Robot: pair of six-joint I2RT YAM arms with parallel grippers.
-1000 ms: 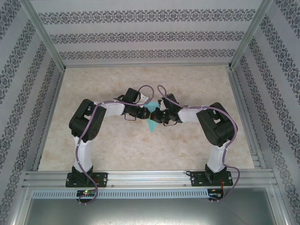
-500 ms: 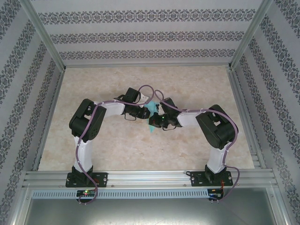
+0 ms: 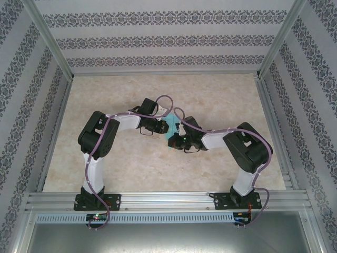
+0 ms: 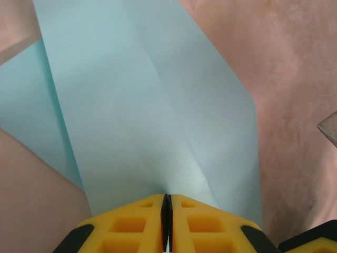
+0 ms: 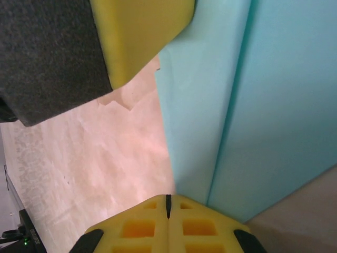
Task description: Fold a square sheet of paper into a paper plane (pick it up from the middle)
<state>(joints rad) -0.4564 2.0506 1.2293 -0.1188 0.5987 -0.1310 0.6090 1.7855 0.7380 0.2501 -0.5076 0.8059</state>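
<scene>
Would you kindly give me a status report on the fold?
Left gripper shut on folded paper. Right gripper shut at its edge, grip unclear. Grippers crowded together.

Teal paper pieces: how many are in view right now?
1: the folded teal paper sheet, over the middle of the table, pinched in the left gripper, with the right gripper alongside. The arms could hide more.

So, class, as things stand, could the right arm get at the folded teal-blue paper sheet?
Probably yes. The right gripper sits shut right at the edge of the folded teal-blue paper sheet, with nothing between them. The left gripper, shut on the sheet, leaves that edge free.
</scene>
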